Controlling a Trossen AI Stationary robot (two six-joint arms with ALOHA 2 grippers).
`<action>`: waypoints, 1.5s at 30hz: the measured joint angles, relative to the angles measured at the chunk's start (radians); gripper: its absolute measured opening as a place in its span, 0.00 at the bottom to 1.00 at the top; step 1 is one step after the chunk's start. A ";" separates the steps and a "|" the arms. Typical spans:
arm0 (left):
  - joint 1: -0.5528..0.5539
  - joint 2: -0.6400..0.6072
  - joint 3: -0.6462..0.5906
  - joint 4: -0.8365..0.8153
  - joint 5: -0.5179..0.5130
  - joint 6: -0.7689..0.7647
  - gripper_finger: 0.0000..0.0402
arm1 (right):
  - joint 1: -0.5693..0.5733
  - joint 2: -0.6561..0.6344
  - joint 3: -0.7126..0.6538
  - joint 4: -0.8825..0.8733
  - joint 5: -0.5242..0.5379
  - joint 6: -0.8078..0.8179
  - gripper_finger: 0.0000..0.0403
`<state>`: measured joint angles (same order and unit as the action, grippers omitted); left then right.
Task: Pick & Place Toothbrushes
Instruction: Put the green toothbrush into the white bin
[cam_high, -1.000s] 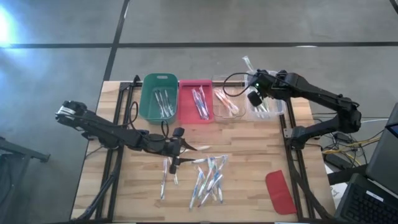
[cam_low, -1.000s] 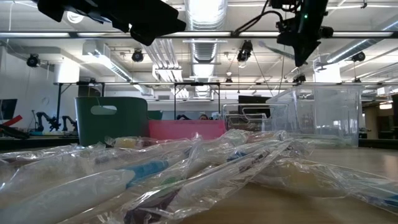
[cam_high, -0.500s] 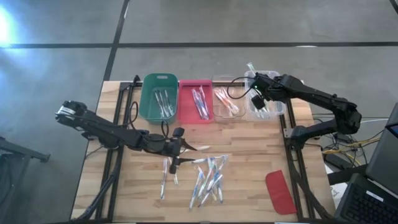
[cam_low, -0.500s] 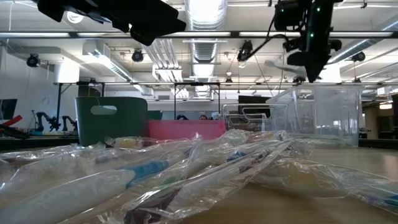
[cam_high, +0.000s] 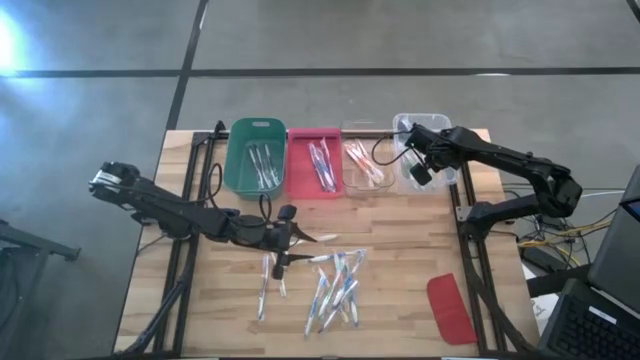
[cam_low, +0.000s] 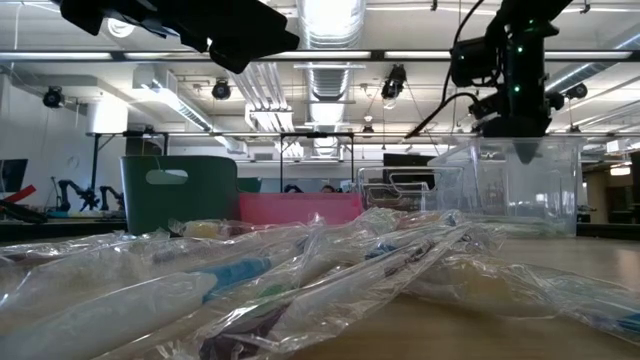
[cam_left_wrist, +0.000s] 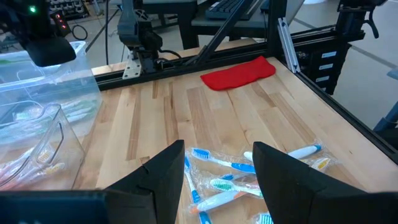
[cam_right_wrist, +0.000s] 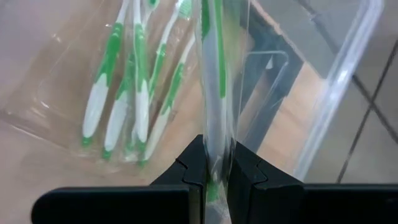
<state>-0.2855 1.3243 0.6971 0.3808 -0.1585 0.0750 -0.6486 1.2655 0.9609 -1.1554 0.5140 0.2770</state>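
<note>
On the worktop (cam_high: 400, 235), loose wrapped toothbrushes (cam_high: 335, 285) lay near-centre. The right gripper (cam_right_wrist: 214, 167) hovered over the far-right clear bin (cam_high: 432, 172), fingers pinched on a green toothbrush (cam_right_wrist: 214, 68), probably bagged. The left gripper (cam_left_wrist: 214, 163) waited above the pile, fingers wide.

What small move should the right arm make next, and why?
Probably open the right tool to drop its wrapped green toothbrush: it hangs over the clear bin, where other green toothbrushes already lie.
</note>
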 joint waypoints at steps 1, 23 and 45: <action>0.000 0.000 0.000 0.000 0.000 0.000 0.48 | -0.004 0.000 -0.006 0.005 -0.005 0.000 0.06; 0.000 0.000 0.000 0.000 0.000 0.000 0.49 | -0.092 0.002 0.031 0.044 -0.142 -0.013 0.06; 0.002 0.000 0.000 0.009 0.000 0.006 0.49 | -0.197 0.002 0.041 -0.043 -0.333 0.008 0.06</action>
<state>-0.2832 1.3243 0.6971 0.3901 -0.1585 0.0813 -0.8455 1.2671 1.0023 -1.1984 0.1814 0.2855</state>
